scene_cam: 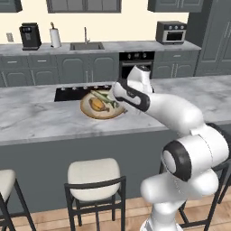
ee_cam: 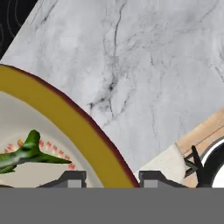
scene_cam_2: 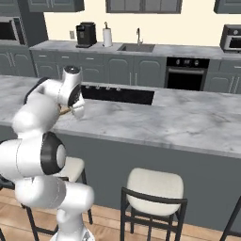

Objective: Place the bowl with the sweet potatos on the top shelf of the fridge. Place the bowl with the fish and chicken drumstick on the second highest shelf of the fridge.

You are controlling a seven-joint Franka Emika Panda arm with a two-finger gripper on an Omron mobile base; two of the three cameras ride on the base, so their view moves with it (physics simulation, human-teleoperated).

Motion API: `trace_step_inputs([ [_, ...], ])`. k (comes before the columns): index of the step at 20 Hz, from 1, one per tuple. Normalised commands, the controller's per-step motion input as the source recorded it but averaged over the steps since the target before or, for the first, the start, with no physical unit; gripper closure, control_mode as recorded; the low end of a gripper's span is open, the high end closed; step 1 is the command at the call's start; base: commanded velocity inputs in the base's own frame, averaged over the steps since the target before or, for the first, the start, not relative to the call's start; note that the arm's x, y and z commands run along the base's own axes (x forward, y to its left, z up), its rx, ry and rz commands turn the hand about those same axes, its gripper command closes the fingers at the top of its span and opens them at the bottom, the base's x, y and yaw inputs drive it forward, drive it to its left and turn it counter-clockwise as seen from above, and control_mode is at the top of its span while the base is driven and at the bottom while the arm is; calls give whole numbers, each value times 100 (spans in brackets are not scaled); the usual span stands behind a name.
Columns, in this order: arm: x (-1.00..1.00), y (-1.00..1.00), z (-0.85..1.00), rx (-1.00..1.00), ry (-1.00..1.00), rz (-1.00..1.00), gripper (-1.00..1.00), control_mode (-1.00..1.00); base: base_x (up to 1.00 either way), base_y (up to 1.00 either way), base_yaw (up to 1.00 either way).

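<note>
The bowl with the fish and chicken drumstick (scene_cam: 90, 112) is a shallow tan dish on the island counter (scene_cam: 40, 119), just in front of the black cooktop. The golden drumstick (scene_cam: 96, 104) lies in its middle, with the green fish (scene_cam: 103, 96) behind it. My gripper (ee_cam: 113, 177) comes down on the dish's right rim (ee_cam: 65, 118), one fingertip inside and one outside, still open around the yellow band. In the hand view the fish's tail (ee_cam: 26, 153) lies inside the dish. The bowl with the sweet potatos and the fridge shelves are out of view.
The cooktop (scene_cam: 72, 93) is set into the island behind the dish. Stools (scene_cam: 92, 180) stand along the island's near side. The back counter carries a coffee machine (scene_cam: 30, 36), a paper towel roll (scene_cam: 55, 37), a sink (scene_cam: 86, 45) and a toaster oven (scene_cam: 171, 31).
</note>
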Motion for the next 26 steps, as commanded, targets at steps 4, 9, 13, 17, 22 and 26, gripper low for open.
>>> trace_step_inputs([
  [4, -100, -50, 63, 11, -2, -23, 100, -100, 0, 0, 0],
  [9, -100, -29, 13, 8, 0, -26, 100, -100, 0, 0, 0],
  [13, -75, -27, 3, 4, -3, -26, 100, 100, -25, -3, -13],
  [17, 0, 0, 0, 0, 0, 0, 100, 100, -99, 0, -67],
  [22, 0, 0, 0, 0, 0, 0, 100, 100, -77, 0, -75],
  [26, 0, 0, 0, 0, 0, 0, 100, 100, -26, -26, -76],
])
